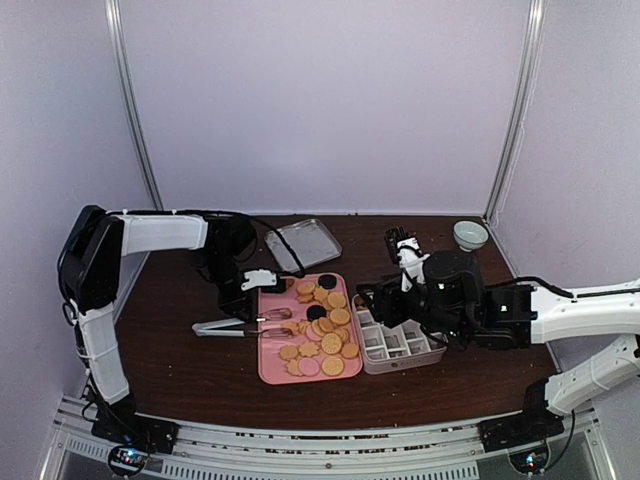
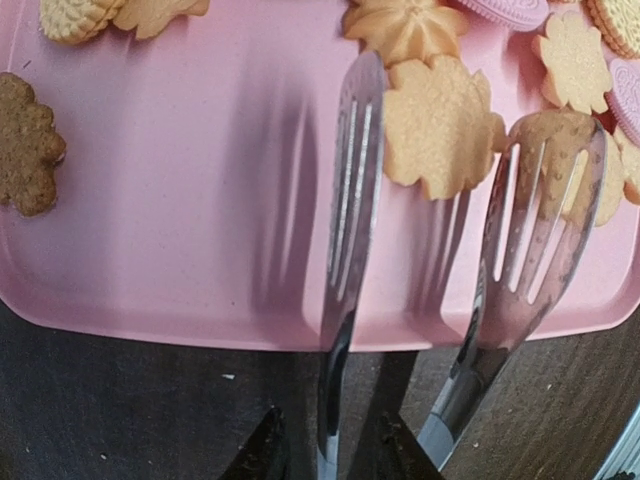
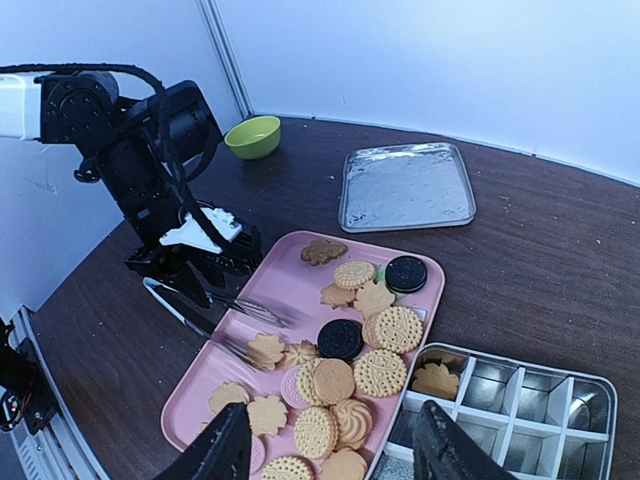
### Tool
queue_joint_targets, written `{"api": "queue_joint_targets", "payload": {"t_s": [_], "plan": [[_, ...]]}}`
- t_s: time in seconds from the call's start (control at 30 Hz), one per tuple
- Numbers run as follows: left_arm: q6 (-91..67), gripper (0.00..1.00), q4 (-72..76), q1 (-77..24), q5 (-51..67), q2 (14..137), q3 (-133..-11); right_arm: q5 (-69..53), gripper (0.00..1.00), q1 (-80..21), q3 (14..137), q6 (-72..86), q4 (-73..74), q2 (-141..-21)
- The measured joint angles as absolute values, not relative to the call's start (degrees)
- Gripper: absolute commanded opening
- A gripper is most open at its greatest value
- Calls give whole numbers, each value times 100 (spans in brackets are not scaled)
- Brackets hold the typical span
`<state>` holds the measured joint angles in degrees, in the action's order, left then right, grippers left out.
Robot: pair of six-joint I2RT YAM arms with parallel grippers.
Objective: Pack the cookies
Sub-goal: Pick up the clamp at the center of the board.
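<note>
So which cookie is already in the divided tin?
The golden flower-shaped cookie, in the tin corner compartment beside the pink tray; the others visible lie on that tray.

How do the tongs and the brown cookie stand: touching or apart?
Apart. Left wrist view shows bare pink tray between tongs and brown cookie.

We can read no text, label, brand, number or sign in any of the three views. The cookies [image 3: 385,372] on the pink tray [image 2: 150,200] bear moulded patterns only. On the black cookie [image 1: 327,282], toward twelve o'clock on the tray in the top view, any lettering is too small for us to tell. Close up in the left wrist view, the tongs [image 2: 350,200] show only slotted metal, with no stamp we can make out.
</note>
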<state>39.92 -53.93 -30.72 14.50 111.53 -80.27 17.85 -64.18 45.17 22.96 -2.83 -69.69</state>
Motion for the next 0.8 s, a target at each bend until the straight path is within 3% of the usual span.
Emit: {"api": "queue_joint_targets", "payload": {"t_s": [0.17, 0.27, 0.57, 0.8], "plan": [[4038, 7, -5280, -3151, 1304, 11177, -8025, 1811, 53, -6418, 4517, 2296, -233, -6912], [4038, 0, -5214, -3183, 1256, 11177, -8020, 1811, 53, -6418, 4519, 2296, -180, -6895], [4040, 0, -5098, -3190, 1282, 11015, -7749, 1806, 54, -6418, 4550, 2316, -163, -6869], [3841, 0, -5575, -3188, 1761, 10462, -7968, 1695, 63, -6388, 4558, 2410, -294, -6851]]}}
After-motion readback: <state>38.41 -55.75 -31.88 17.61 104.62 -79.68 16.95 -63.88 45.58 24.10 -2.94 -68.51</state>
